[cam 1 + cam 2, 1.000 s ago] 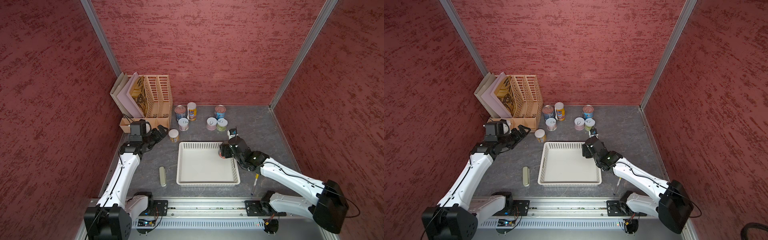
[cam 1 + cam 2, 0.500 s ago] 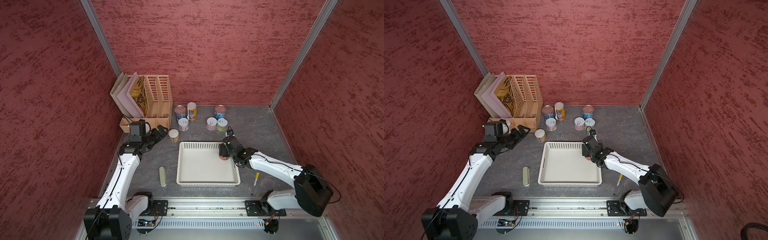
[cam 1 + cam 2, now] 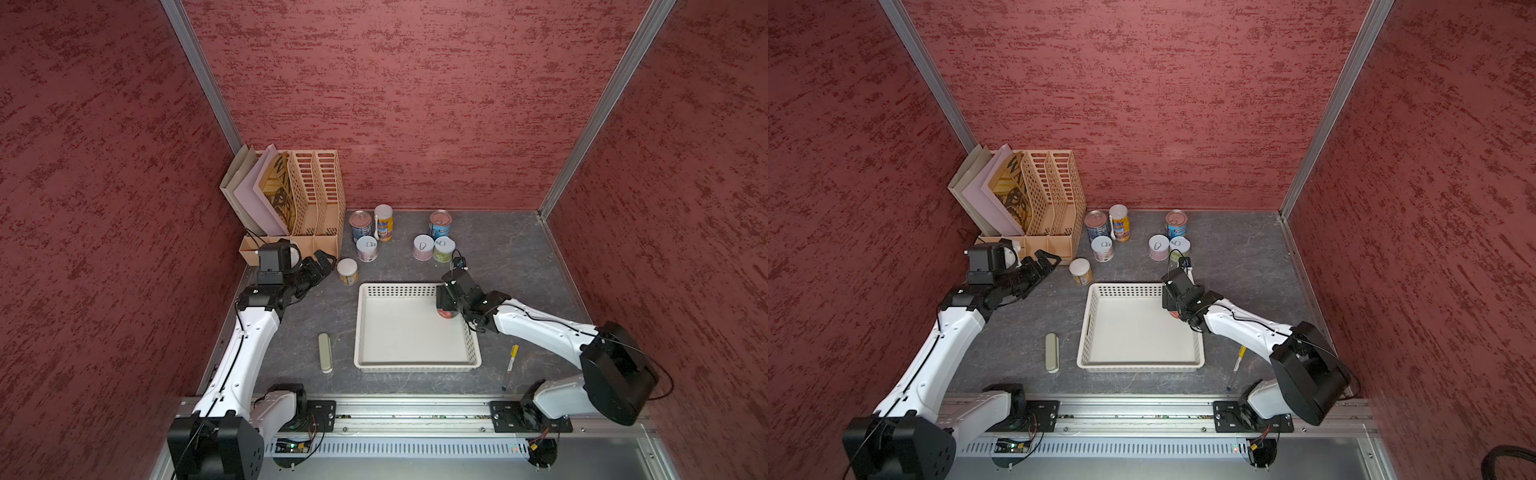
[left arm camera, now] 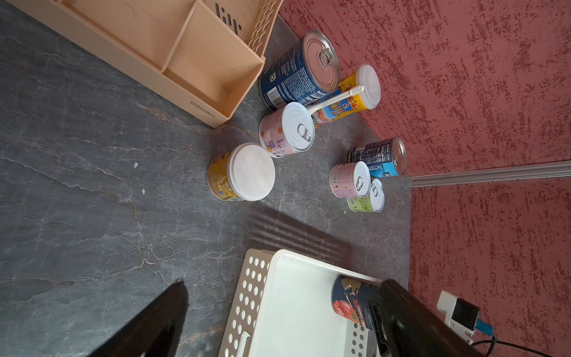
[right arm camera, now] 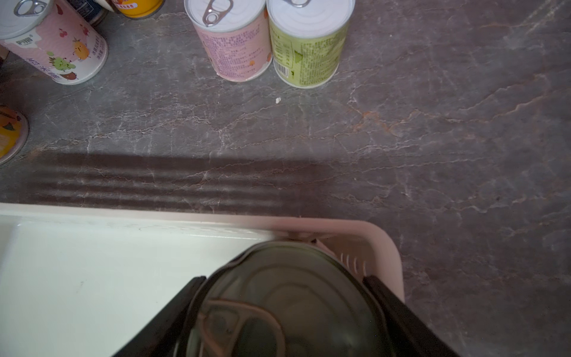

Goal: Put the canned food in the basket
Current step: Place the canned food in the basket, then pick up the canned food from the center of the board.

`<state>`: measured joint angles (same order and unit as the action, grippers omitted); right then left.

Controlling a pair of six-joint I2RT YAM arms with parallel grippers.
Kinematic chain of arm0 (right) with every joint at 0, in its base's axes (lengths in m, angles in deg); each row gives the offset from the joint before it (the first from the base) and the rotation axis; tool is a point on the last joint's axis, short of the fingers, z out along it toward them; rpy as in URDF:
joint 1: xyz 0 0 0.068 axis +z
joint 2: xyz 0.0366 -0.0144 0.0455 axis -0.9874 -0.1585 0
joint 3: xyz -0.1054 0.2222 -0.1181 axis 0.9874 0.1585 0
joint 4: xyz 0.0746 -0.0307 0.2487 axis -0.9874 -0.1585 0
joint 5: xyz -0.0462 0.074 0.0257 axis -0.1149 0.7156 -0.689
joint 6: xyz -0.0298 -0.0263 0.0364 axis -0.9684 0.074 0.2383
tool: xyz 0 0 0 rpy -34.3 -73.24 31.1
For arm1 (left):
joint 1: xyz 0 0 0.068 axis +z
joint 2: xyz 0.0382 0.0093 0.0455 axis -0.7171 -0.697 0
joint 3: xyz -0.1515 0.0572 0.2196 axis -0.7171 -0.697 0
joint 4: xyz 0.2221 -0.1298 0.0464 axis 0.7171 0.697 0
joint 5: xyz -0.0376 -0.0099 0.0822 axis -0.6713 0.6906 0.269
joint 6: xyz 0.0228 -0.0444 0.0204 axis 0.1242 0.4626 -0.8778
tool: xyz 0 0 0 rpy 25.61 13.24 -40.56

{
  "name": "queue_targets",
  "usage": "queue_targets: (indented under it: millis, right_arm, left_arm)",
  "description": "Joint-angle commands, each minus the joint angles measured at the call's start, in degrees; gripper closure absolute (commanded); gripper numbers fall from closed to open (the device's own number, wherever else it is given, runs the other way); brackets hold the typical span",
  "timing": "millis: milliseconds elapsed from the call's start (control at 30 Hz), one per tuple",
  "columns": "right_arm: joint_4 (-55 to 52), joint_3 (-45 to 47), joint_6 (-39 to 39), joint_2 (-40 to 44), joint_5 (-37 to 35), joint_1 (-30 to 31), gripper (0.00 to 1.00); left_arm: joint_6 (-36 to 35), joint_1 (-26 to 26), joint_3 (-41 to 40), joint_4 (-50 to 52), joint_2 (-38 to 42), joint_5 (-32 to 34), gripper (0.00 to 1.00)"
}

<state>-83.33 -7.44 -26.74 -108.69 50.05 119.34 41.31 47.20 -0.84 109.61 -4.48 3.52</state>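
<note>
One red-labelled can (image 3: 449,314) stands upright in the basket (image 3: 415,365) in both top views, in the far corner on the right arm's side, directly under the right gripper (image 3: 445,301), while the left gripper (image 3: 326,262) hangs spread wide near the yellow tin (image 3: 347,271) on the table (image 3: 511,257). The left wrist view shows that can (image 4: 349,298) inside the rim, axis vertical. In the right wrist view its lid (image 5: 287,306) sits between the fingers (image 5: 167,321); whether they clamp it or stand just clear I cannot tell.
</note>
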Motion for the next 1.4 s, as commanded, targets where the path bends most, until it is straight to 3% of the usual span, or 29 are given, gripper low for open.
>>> queue_targets:
  millis: [0,100,533,767,1067,1200,1367]
  right_arm:
    - [1.05,-2.92,1.24,0.28,-3.31,-0.27,0.1]
    - [0.37,-3.2,1.38,0.36,-3.68,-0.27,0.02]
    - [-2.72,-3.88,0.94,6.4,-3.63,-0.3,0.01]
    - [-7.46,-6.92,0.5,13.06,2.91,-0.34,0.02]
    - [-10.52,-5.11,2.29,22.2,6.37,-0.35,0.02]
    - [-10.47,-3.68,2.54,25.84,3.33,-0.31,0.02]
    - [-10.28,-2.12,2.85,29.98,3.03,-0.28,0.01]
  left_arm:
    - [-0.32,0.5,0.83,-0.19,0.9,-0.58,0.0]
    - [-0.32,0.51,0.82,-0.17,0.81,-0.67,0.0]
    - [-1.96,-0.59,0.49,-2.09,0.18,-2.9,0.0]
    - [-3.17,-6.24,1.51,-5.99,-4.37,-0.77,0.0]
    - [-4.62,-18.58,19.1,-3.31,-20.58,14.56,0.0]
    - [-7.27,-20.63,25.45,-7.88,-29.92,14.91,0.0]
    - [-17.75,-21.91,41.06,-4.76,-43.35,16.49,0.0]
